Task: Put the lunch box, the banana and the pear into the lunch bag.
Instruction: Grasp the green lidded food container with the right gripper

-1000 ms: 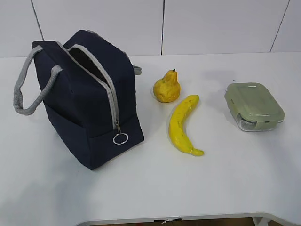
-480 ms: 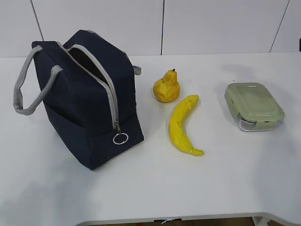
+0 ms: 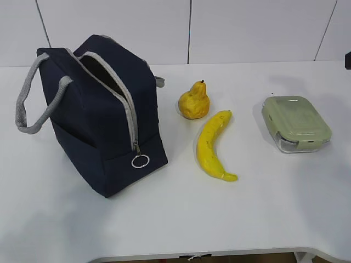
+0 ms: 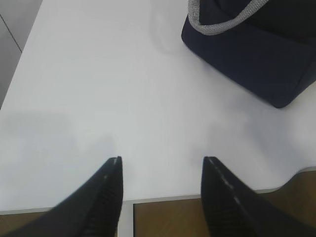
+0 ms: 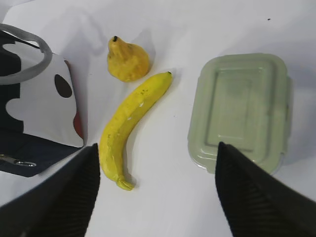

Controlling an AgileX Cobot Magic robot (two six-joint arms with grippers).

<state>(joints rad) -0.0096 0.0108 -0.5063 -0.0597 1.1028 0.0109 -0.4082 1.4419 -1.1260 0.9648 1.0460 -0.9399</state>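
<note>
The navy lunch bag (image 3: 104,115) stands at the left with its zipper open and its grey handles hanging to the left. The pear (image 3: 194,101), the banana (image 3: 213,145) and the green-lidded lunch box (image 3: 296,123) lie on the table to its right. My right gripper (image 5: 157,148) is open and empty, off to the right, with the banana (image 5: 131,116) and the lunch box (image 5: 239,111) ahead of it. The pear (image 5: 127,60) and the bag's white panel (image 5: 44,98) also show there. My left gripper (image 4: 162,163) is open and empty over the table's front edge, with the bag (image 4: 256,54) well ahead to the right.
The white table (image 3: 181,219) has a front edge near the bottom of the exterior view and a white wall behind it. A dark bit of the right arm (image 3: 348,60) shows at the right edge. The floor shows below the table edge (image 4: 163,197).
A dark bit of the right arm has come into the exterior view at its right edge and dropped slightly. The bag, fruit and lunch box have not moved.
</note>
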